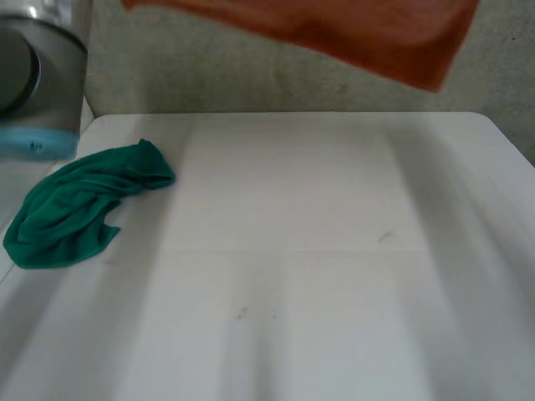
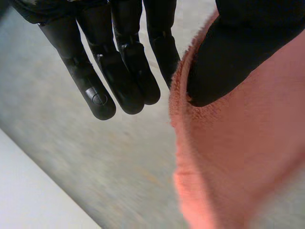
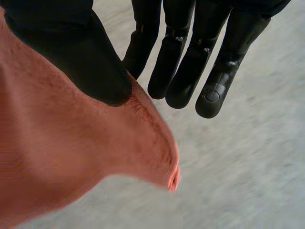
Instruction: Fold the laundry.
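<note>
**A:** Where is your laundry right now?

**B:** Your orange cloth [image 1: 359, 33] hangs in the air above the far edge of the counter [image 1: 334, 276], stretched into a slanting band that dips toward your right side; its surface is soft and fuzzy like towelling, with a thicker hemmed border. The green cloth [image 1: 79, 205] lies crumpled in a rumpled heap on the left part of the counter; it looks smoother and thinner, with creases running every way.

**A:** And what have your hands got?

**B:** Your left hand [image 2: 119, 57] holds its fingers [image 2: 102, 102] straight and close together; they are matte black, hard-shelled and round-tipped. Its thumb [image 2: 228, 62] presses flat on the orange cloth just inside the hem, so the cloth is pinched between the thumb and the nearest finger. Your right hand [image 3: 190, 57] has the same hold on the same cloth: straight fingers, and the thumb bearing down on the fuzzy pile near a corner that tapers to a soft point past the thumb.

**A:** Anything else around?

**B:** Your left arm [image 1: 50, 67] shows a round grey joint with a light-blue cap above the green cloth; the counter is smooth and white with a rounded corner; beyond it the floor [image 1: 251, 79] is grey and speckled.
</note>
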{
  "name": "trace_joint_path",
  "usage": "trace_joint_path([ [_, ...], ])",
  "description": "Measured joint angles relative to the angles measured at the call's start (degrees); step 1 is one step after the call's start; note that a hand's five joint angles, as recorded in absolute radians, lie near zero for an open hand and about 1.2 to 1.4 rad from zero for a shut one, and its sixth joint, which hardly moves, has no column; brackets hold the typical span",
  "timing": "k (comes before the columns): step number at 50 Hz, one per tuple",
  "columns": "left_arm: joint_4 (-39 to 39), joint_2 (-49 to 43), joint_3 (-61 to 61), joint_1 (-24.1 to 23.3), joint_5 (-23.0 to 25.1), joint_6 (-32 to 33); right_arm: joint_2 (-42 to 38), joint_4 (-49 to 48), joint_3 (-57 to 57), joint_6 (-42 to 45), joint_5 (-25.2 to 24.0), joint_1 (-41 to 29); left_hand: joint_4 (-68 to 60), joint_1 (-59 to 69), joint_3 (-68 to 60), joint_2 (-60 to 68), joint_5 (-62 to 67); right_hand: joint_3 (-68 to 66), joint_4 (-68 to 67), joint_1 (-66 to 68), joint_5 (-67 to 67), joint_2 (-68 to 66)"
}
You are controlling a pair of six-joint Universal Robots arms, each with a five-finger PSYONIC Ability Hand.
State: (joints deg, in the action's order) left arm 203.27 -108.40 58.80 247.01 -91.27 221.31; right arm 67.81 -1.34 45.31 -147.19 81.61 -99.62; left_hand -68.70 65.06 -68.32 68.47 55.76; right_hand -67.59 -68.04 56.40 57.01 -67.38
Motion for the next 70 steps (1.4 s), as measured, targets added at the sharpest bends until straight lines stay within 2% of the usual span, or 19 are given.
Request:
trace_joint_path([
  [5, -0.1, 1.3, 13.1, 0.4, 0.2, -1.8, 0.1, 0.5, 10.2, 0.5, -0.9, 0.1, 0.0, 0.0, 0.0, 0.0, 0.0, 0.0, 0.0, 0.0, 0.0, 0.0],
  [8, 0.1, 1.3, 17.1, 0.5, 0.3, -1.9, 0.0, 0.5, 14.1, 0.7, -1.3, 0.1, 0.0, 0.0, 0.0, 0.0, 0.0, 0.0, 0.0, 0.0, 0.0, 0.0],
  [14, 3.1, -3.8, 28.8, 0.1, 0.7, -1.8, -2.5, -0.8, 27.3, 2.7, -5.4, 0.1, 0.0, 0.0, 0.0, 0.0, 0.0, 0.0, 0.0, 0.0, 0.0, 0.0],
  [23, 4.9, -11.6, 35.3, -1.5, -0.1, -1.4, -6.8, -2.8, 38.6, 8.5, -7.7, 0.2, 0.0, 0.0, 0.0, 0.0, 0.0, 0.0, 0.0, 0.0, 0.0, 0.0],
  [27, 2.5, -11.6, 38.9, -2.8, -2.0, -0.7, -6.0, 1.7, 43.1, 14.0, -7.1, 1.5, 0.0, 0.0, 0.0, 0.0, 0.0, 0.0, 0.0, 0.0, 0.0, 0.0],
  [32, -7.7, -4.5, 44.9, -3.2, -6.1, 0.3, -0.7, 14.1, 47.3, 22.1, -4.5, 5.1, 0.0, 0.0, 0.0, 0.0, 0.0, 0.0, 0.0, 0.0, 0.0, 0.0],
  [35, -8.9, -3.6, 45.4, -3.2, -6.4, 0.4, 1.0, 17.6, 48.5, 24.2, -3.7, 6.1, 0.0, 0.0, 0.0, 0.0, 0.0, 0.0, 0.0, 0.0, 0.0, 0.0],
  [36, -17.3, 2.1, 48.5, -3.0, -7.7, 0.8, 5.6, 25.9, 51.4, 29.4, -1.7, 8.6, 0.0, 0.0, 0.0, 0.0, 0.0, 0.0, 0.0, 0.0, 0.0, 0.0],
  [40, -28.5, 8.3, 52.0, -3.1, -7.5, 1.8, 11.2, 32.1, 54.5, 35.5, -0.2, 10.8, 0.0, 0.0, 0.0, 0.0, 0.0, 0.0, 0.0, 0.0, 0.0, 0.0],
  [45, -35.5, 12.3, 53.8, -3.6, -5.8, 3.7, 16.1, 34.1, 56.7, 40.3, -0.3, 12.6, 0.0, 0.0, 0.0, 0.0, 0.0, 0.0, 0.0, 0.0, 0.0, 0.0],
  [50, -33.5, 11.3, 51.5, -3.9, -5.0, 4.8, 15.2, 30.4, 55.9, 39.3, -1.4, 12.7, 0.0, 0.0, 0.0, 0.0, 0.0, 0.0, 0.0, 0.0, 0.0, 0.0],
  [53, -27.8, 6.8, 46.9, -4.0, -5.2, 5.1, 10.9, 24.8, 53.7, 36.0, -1.8, 11.9, 0.0, 0.0, 0.0, 0.0, 0.0, 0.0, 0.0, 0.0, 0.0, 0.0],
  [62, -21.7, -2.1, 39.4, -3.7, -6.0, 4.5, 5.4, 17.0, 50.1, 28.5, -1.7, 7.7, 0.0, 0.0, 0.0, 0.0, 0.0, 0.0, 0.0, 0.0, 0.0, 0.0],
  [65, -19.4, -4.6, 36.8, -3.4, -6.0, 4.3, 4.3, 13.3, 48.2, 22.5, -1.8, 6.6, 0.1, 0.0, 0.0, -0.1, 0.0, 0.0, 0.0, 0.0, 0.0, 0.0],
  [68, -17.8, -5.7, 35.4, -3.3, -6.1, 4.2, 3.3, 12.7, 46.8, 18.8, -1.8, 6.5, 1.3, 0.0, 0.8, -0.9, 0.0, 0.0, 0.0, 0.0, 0.0, 0.0],
  [70, -16.8, -6.4, 34.7, -3.3, -6.2, 4.2, 1.6, 13.6, 44.4, 13.0, -1.8, 6.6, 1.9, 0.0, 1.5, -1.6, -0.1, 1.6, 1.7, -1.3, -1.5, 2.0],
])
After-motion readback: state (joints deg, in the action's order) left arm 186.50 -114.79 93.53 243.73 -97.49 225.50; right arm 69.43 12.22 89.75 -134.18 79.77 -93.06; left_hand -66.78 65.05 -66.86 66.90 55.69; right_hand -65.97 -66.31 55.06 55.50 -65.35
